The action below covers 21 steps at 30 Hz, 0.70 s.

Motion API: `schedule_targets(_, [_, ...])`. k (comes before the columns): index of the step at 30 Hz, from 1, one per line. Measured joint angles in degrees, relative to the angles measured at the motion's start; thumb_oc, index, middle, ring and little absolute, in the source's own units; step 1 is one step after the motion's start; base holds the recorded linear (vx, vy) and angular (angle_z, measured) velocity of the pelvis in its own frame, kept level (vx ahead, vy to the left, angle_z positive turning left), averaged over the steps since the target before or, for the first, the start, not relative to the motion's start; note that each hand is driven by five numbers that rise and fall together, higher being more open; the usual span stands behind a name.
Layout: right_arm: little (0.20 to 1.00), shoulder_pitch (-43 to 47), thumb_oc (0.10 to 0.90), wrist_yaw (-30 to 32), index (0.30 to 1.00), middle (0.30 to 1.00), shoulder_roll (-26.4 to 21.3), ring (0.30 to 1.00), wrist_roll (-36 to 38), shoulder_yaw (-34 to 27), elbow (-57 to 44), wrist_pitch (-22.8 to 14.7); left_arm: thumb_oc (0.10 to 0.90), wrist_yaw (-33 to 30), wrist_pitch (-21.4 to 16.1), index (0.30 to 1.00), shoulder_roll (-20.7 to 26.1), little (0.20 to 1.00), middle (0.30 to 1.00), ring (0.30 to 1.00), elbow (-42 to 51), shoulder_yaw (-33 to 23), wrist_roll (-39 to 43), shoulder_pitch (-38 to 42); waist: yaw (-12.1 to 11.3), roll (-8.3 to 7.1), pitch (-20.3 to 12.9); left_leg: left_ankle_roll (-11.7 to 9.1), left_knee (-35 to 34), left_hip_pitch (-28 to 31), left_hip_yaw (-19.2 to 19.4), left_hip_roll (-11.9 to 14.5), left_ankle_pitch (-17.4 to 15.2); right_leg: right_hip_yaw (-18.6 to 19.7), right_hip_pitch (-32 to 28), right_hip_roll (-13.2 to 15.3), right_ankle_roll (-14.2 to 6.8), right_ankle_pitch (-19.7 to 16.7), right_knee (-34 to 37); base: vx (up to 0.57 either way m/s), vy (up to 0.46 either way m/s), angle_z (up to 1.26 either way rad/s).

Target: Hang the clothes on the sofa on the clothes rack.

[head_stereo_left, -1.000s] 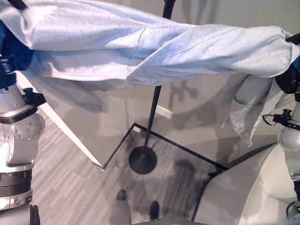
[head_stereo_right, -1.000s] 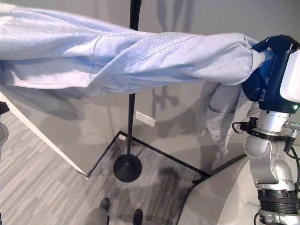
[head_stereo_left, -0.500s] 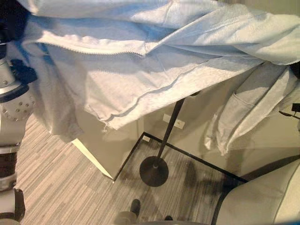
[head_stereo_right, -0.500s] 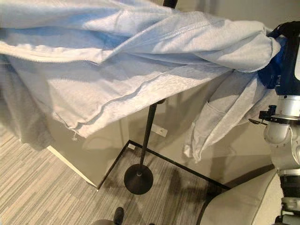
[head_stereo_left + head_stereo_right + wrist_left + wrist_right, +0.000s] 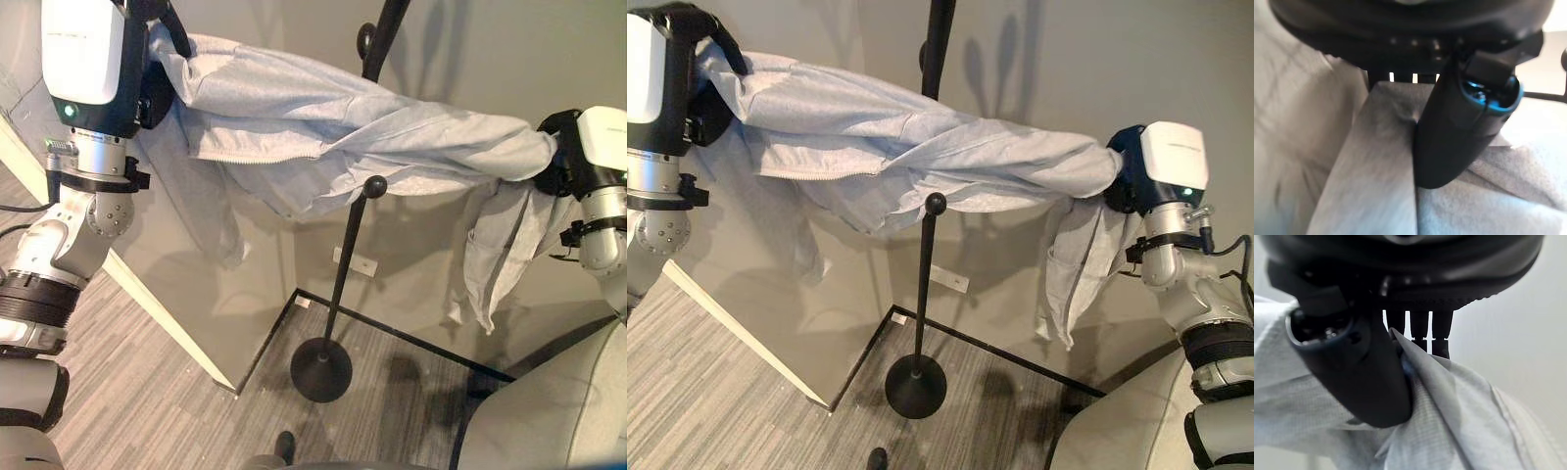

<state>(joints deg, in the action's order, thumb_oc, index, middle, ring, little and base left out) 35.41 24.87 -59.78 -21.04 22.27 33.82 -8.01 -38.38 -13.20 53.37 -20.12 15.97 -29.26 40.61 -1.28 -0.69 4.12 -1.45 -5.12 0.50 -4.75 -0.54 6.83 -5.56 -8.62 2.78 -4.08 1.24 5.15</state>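
Observation:
A light grey hooded sweatshirt hangs stretched in the air between my two hands. My left hand is high on the left, shut on one end of it. In the left wrist view its thumb pinches the cloth against the fingers. On the right, my right hand is shut on the other end, its thumb clamping cloth. A sleeve dangles below it. The black clothes rack stands behind the sweatshirt, which crosses its pole. One knobbed peg shows just under the cloth.
The rack's round base rests on the grey floor in a wall corner. A pale sofa fills the lower right. A wall panel's edge runs diagonally at the left. A person's shoe is near the bottom edge.
The camera view has shifted. The sweatshirt, drooping wide across the view half a second ago, is now drawn into a narrower band between both hands, across the rack's pole.

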Motion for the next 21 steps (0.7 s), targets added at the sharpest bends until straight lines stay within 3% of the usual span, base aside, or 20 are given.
schedule_targets(3, [0.300,-2.1,0.400,-1.0,0.300,0.300,1.6,0.300,-0.1,-0.7,-1.8,0.3,0.400,1.9,0.2,0.300,-2.2,0.300,0.300,0.300,-0.2,-0.4,1.9,-3.2,0.2,0.15,-0.1,0.0,0.0,0.0,0.3,0.4,0.0,0.4,0.3,-0.2,0.1,0.0,0.0,0.02,0.010,-0.11])
schedule_targets(5, [0.300,-9.2,0.400,-1.5,0.300,0.300,5.1,0.300,-0.6,-6.9,-7.9,1.2,0.400,2.9,0.1,0.300,-8.8,0.300,0.300,0.300,3.0,-6.4,2.5,-11.6,0.7,0.21,-0.2,0.0,-0.1,0.1,0.7,0.5,-0.1,0.8,0.3,-0.3,0.1,0.0,0.0,0.03,0.018,-0.09])
schedule_targets(9, [0.300,-16.5,0.400,-2.6,0.300,0.300,12.2,0.300,-0.5,-8.9,-10.3,1.4,0.400,5.6,0.4,0.300,-16.7,0.300,0.300,0.300,1.3,-6.4,6.0,-20.0,1.6,0.10,-0.1,0.0,-0.1,-0.1,0.9,0.8,-0.1,0.9,0.6,-0.7,0.1,0.0,0.0,0.01,0.009,-0.04])
schedule_targets(11, [0.300,-20.9,0.400,-2.4,0.300,0.300,20.6,0.300,2.1,-12.4,-12.9,1.5,0.400,6.0,1.2,0.300,-24.1,0.300,0.300,0.300,-0.1,-7.6,11.2,-24.4,1.7,-0.17,0.0,0.0,-0.1,0.1,1.2,1.0,-0.2,1.2,0.6,-0.7,0.1,0.0,0.0,0.01,0.014,-0.08])
schedule_targets(13, [0.300,-22.9,0.400,-2.4,0.300,0.300,27.1,0.300,4.8,-10.7,-13.4,1.4,0.400,7.6,2.5,0.300,-30.3,0.300,0.300,0.300,-3.3,-7.4,18.1,-26.7,1.7,-0.70,0.4,-0.1,-0.1,0.0,1.2,1.3,-0.2,1.3,0.7,-0.9,0.1,0.0,0.1,0.00,0.006,-0.03])
schedule_targets(17, [0.300,-23.9,0.400,-3.5,0.300,0.300,36.1,0.300,10.9,-5.8,-12.6,0.6,0.400,9.7,2.1,0.300,-36.9,0.300,0.300,0.300,-3.7,-5.3,30.4,-30.1,1.3,-1.67,1.1,-0.1,-0.1,0.0,1.0,1.3,-0.2,0.9,0.6,-1.0,0.2,0.1,0.3,-0.01,0.014,0.05])
schedule_targets(18, [0.300,-23.8,0.400,-3.6,0.300,0.300,38.8,0.300,15.1,-5.7,-11.2,0.1,0.441,10.1,1.9,0.361,-38.0,0.361,0.361,0.361,-3.6,-5.4,35.6,-30.1,1.2,-1.82,1.1,-0.2,-0.1,0.1,0.7,1.2,-0.2,0.6,0.6,-0.9,0.4,0.2,0.3,-0.01,0.021,0.13])
schedule_targets(19, [0.300,-23.8,0.400,-4.0,0.300,0.300,41.7,0.300,20.5,-5.1,-10.3,0.0,0.635,10.8,1.8,0.653,-39.2,0.653,0.653,0.653,-3.2,-5.3,41.0,-30.1,1.1,-1.82,1.1,-0.2,-0.1,0.0,0.4,1.2,-0.2,0.5,0.6,-0.9,0.5,0.2,0.3,-0.01,0.019,0.12])
schedule_targets(20, [0.300,-23.8,0.400,-4.7,0.300,0.300,42.8,0.300,22.8,-4.2,-9.8,0.0,0.800,11.4,1.7,0.900,-40.0,0.900,0.900,0.900,-3.1,-5.0,43.5,-30.2,0.9,-1.77,1.2,-0.2,-0.1,0.0,0.3,1.2,-0.2,0.4,0.6,-0.9,0.5,0.2,0.3,0.00,0.013,0.07])
schedule_targets(21, [0.300,-24.0,0.400,-5.8,0.300,0.300,44.3,0.300,26.6,-2.5,-9.0,0.0,0.800,12.3,1.7,0.900,-41.0,0.900,0.900,0.900,-2.6,-4.8,47.5,-30.2,0.5,-1.75,1.2,-0.2,-0.1,0.0,0.2,1.1,-0.2,0.3,0.5,-0.9,0.5,0.2,0.3,-0.01,0.024,0.04])
